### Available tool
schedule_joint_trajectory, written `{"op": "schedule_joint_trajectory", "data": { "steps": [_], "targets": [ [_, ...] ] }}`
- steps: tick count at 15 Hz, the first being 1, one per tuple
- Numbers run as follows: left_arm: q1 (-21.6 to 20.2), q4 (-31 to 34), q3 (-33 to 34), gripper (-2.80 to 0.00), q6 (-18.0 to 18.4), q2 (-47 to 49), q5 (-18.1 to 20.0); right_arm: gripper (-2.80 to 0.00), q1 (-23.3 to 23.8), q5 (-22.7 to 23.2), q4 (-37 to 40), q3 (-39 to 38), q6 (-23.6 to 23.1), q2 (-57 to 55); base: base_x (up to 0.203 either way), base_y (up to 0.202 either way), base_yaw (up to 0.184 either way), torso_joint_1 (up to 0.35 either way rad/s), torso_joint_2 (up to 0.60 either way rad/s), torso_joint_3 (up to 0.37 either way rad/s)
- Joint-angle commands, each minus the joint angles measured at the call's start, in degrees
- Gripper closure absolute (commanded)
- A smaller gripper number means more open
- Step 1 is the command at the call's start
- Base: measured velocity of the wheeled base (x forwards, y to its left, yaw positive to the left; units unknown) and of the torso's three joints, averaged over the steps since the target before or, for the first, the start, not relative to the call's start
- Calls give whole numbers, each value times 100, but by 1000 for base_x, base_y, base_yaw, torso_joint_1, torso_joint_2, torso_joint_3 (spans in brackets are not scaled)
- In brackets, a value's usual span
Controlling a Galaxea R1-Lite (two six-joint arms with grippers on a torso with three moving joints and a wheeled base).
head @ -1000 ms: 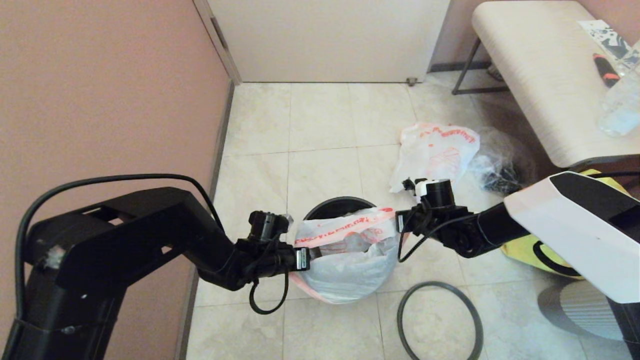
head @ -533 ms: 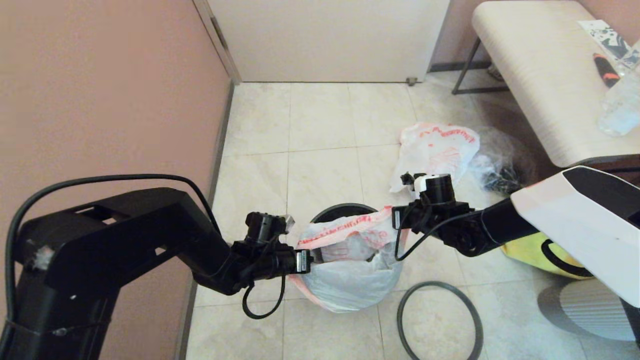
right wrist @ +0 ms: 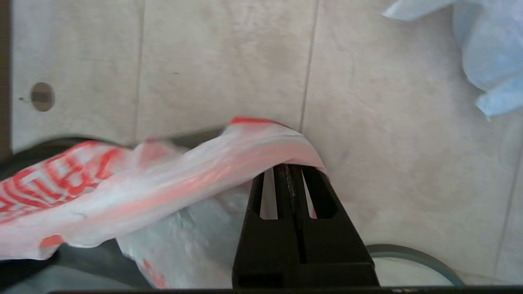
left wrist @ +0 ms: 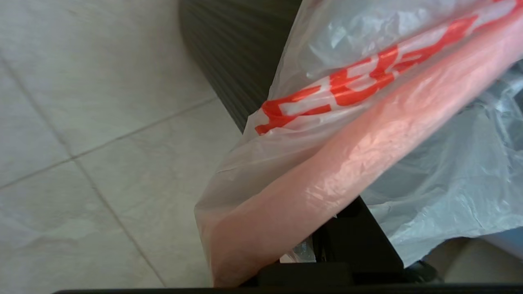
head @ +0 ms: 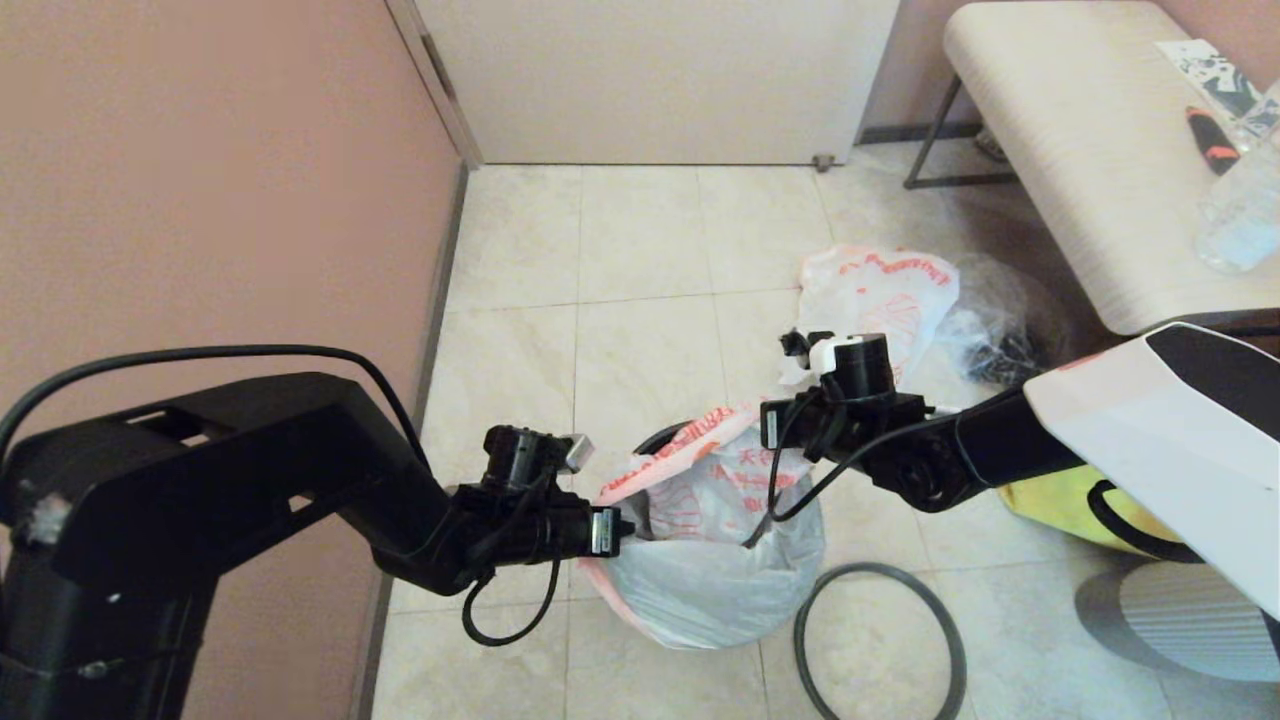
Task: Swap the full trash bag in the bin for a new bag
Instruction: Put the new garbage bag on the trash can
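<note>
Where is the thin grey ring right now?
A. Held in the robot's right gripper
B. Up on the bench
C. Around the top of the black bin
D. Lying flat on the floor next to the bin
D. The head view shows the grey hoop lying flat on the floor tiles beside the full trash bag, while the left gripper and right gripper each pinch a handle of that bag.

The full trash bag (head: 715, 545) now hangs higher than a second ago, more of its bulging grey body clear of the bin (head: 662, 438), whose far rim is almost covered. The right gripper (head: 768, 428), clamped on the red handle, is higher and further left than before. The left gripper (head: 612, 530), pinching the other handle, sits slightly nearer and lower.
</note>
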State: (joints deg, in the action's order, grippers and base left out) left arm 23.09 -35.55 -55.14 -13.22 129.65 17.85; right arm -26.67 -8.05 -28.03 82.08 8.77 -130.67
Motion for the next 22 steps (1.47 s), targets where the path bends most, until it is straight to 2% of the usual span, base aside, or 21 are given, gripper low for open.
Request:
{"op": "schedule_joint_trajectory", "data": {
  "steps": [1, 3, 5, 17, 20, 22],
  "targets": [
    [20, -22, 47, 0, -5, -63, 78, 0, -67, -4, -19, 1, 11, 68, 0, 0, 0, 0, 0, 0],
    [64, -22, 73, 0, 3, -72, 78, 0, -142, 22, -23, 1, 13, 50, 0, 0, 0, 0, 0, 0],
    [112, -31, 175, 0, 258, -80, 95, 0, -272, 22, -27, 1, 20, 57, 0, 0, 0, 0, 0, 0],
    [240, -180, 381, 0, 469, -116, 105, 0, -960, 22, -2, 116, -14, 149, 0, 0, 0, 0, 0, 0],
    [240, -181, 391, 0, 469, -124, 105, 0, -963, 14, 34, -43, -51, 227, 0, 0, 0, 0, 0, 0],
    [231, -205, 408, 0, 469, -124, 105, 0, -760, 14, 26, -129, -147, 270, 0, 0, 0, 0, 0, 0]
  ]
}}
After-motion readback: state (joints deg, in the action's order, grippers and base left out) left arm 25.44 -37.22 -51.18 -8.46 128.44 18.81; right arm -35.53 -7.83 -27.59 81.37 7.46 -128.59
